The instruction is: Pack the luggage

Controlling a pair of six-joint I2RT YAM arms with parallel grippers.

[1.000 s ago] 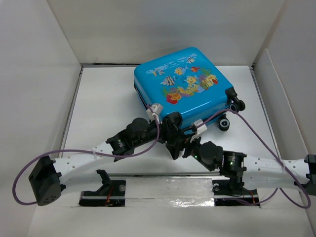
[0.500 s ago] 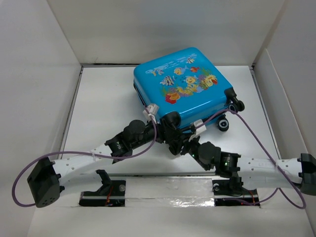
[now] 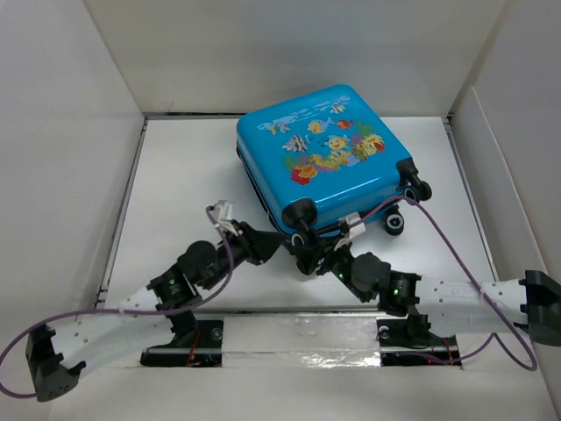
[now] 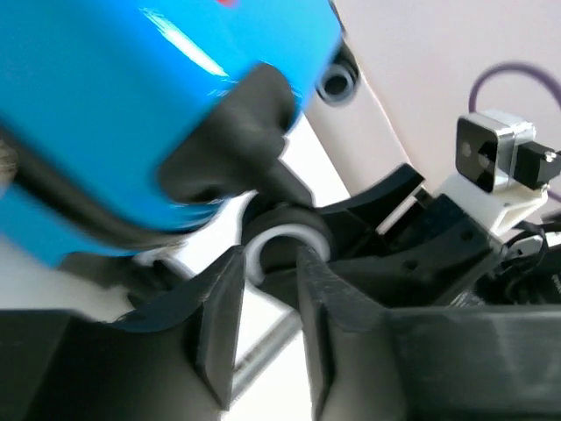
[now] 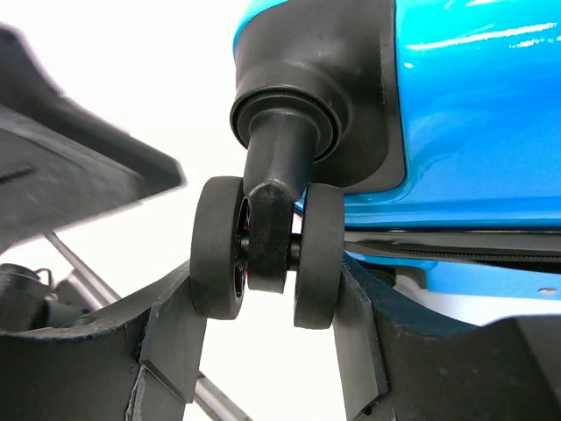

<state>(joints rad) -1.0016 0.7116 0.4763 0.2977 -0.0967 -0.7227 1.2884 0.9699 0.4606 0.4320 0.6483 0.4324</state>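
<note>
Snugly, R gripper (image 5: 267, 307) pinching wheel (image 5: 219, 259) (luggage's (image 5: 473, 114))

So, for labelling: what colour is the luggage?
The luggage is bright blue with cartoon fish; clearest in top external view.

- The left arm (image 3: 114, 309) is raised well above the table, the left gripper (image 4: 266, 285) holding its jaws slightly apart, empty.
- The right arm (image 3: 447, 294) is reaching inward, the right gripper (image 5: 266, 294) clamping a twin wheel (image 5: 215, 250).

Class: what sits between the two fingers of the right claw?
A black twin wheel of the blue suitcase, with the right claw's fingers against its sides; the right wrist view shows it.
</note>
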